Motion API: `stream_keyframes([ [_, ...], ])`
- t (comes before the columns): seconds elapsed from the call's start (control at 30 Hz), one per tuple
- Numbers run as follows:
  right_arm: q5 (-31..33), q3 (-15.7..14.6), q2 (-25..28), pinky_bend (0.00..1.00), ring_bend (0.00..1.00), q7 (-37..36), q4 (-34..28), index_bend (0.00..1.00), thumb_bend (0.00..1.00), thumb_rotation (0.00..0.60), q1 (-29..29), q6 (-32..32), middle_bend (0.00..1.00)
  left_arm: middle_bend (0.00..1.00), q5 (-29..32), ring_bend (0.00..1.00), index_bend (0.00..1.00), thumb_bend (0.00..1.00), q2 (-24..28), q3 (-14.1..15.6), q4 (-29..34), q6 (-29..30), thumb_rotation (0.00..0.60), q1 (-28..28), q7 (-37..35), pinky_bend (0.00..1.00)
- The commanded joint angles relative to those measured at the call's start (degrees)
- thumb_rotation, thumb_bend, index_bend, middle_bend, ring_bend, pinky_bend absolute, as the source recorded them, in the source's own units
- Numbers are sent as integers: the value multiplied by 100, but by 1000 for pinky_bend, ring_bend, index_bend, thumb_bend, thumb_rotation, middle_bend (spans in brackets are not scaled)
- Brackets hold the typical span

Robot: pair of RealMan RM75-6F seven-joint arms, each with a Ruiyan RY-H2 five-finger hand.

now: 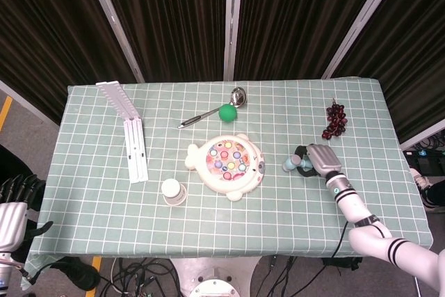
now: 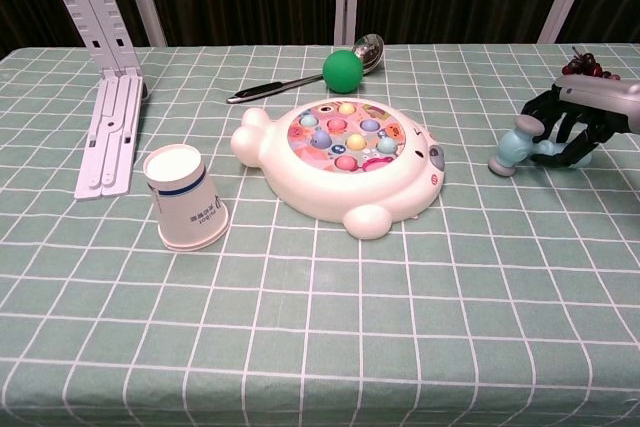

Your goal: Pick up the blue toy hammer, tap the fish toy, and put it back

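Right hand (image 2: 578, 125): fingers are being curled around the blue toy hammer's (image 2: 512, 151) handle on the table.
Left hand (image 1: 12, 217): fingers are being held apart, off-table.
Fish toy (image 2: 345, 167): untouched.

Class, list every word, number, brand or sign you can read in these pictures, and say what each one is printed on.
Nothing can be read for certain.
Paper cup: small dark print on its side below a blue band, too small and blurred to read.
Fish toy: a small red mark on its side near the face, too small to make out.
No print shows on the blue toy hammer, the right hand or the tablecloth.
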State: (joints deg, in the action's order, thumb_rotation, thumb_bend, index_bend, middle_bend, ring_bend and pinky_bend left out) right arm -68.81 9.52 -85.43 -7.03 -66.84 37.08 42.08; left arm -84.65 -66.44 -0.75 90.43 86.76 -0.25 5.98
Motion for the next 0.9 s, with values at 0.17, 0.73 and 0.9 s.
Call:
stream_keyframes([
  [0.17,-50,-13,-29,405,364,-57,38,506,292,600,2,45,483,105,-6,0,167,0,-4,3,-19,17,600,11,-23,0],
  [0.73,-357,-82,378,629,514,8,-311,705,462,600,-32,309,626,105,-5,0,167,0,1,21,-23,22,600,31,-35,0],
  [0.9,-600,-108,897,653,536,-74,-839,737,486,600,42,240,645,105,-11,0,167,0,13,32,14,26,600,39,-6,0],
])
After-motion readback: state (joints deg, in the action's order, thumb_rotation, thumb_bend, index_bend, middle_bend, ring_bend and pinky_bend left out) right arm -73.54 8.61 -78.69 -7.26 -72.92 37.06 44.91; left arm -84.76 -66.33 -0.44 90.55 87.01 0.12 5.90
